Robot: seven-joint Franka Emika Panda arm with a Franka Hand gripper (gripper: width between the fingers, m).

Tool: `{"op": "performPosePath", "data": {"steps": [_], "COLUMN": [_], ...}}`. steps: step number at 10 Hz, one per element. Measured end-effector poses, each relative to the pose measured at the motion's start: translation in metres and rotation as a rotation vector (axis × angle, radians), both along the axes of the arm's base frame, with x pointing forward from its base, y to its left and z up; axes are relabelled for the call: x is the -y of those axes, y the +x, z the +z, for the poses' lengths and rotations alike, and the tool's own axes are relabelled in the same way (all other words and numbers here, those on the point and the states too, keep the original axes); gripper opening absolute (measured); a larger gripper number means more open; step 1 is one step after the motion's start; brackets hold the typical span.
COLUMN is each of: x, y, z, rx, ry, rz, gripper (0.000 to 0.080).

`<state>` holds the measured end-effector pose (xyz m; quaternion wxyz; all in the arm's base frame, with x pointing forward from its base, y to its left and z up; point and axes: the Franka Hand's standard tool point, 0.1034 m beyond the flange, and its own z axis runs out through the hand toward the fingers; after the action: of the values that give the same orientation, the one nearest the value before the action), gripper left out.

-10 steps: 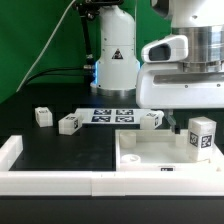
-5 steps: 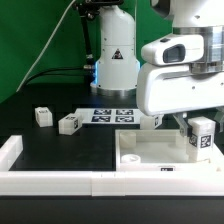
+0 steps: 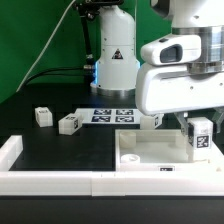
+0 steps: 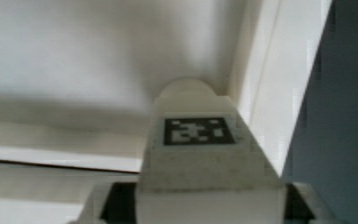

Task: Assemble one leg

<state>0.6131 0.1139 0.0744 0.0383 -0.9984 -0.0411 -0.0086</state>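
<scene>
My gripper (image 3: 198,132) is shut on a white leg (image 3: 200,135) with a square marker tag, and holds it upright over the right end of the large flat white square part (image 3: 145,152). In the wrist view the leg (image 4: 201,140) fills the middle between my fingers (image 4: 112,205), with its tip close to the white part's surface (image 4: 69,110) beside a raised white edge (image 4: 274,60). Three more legs lie on the black table: two at the exterior view's left (image 3: 42,116) (image 3: 69,123) and one behind the square part (image 3: 151,120).
The marker board (image 3: 112,114) lies flat at the back of the table near the robot's base (image 3: 115,60). A white wall (image 3: 60,181) runs along the table's front, with a raised end (image 3: 9,150) at the exterior view's left.
My gripper has closed on the leg. The leg still sits at the same height over the square part.
</scene>
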Motion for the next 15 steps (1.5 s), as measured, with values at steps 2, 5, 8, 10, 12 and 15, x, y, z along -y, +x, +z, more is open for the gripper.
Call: {"op": "performPosePath", "data": {"steps": [2, 5, 8, 10, 12, 15], "x": [0.0003, -0.0009, -0.0022, -0.004, -0.0038, -0.0047], "y": [0.0007, 0.0005, -0.0003, -0.0008, 0.0003, 0.0], "z": [-0.0003, -0.0011, -0.0018, -0.0017, -0.0018, -0.0022], "rx": [-0.015, -0.053, -0.07, -0.083, -0.102, -0.101], "ry": [0.018, 0.034, 0.036, 0.033, 0.032, 0.033], "rz": [-0.295, -0.711, -1.066, -1.258, -1.397, -1.378], "gripper": [0.0289, 0.0291, 0.0291, 0.0291, 0.0291, 0.0468]}}
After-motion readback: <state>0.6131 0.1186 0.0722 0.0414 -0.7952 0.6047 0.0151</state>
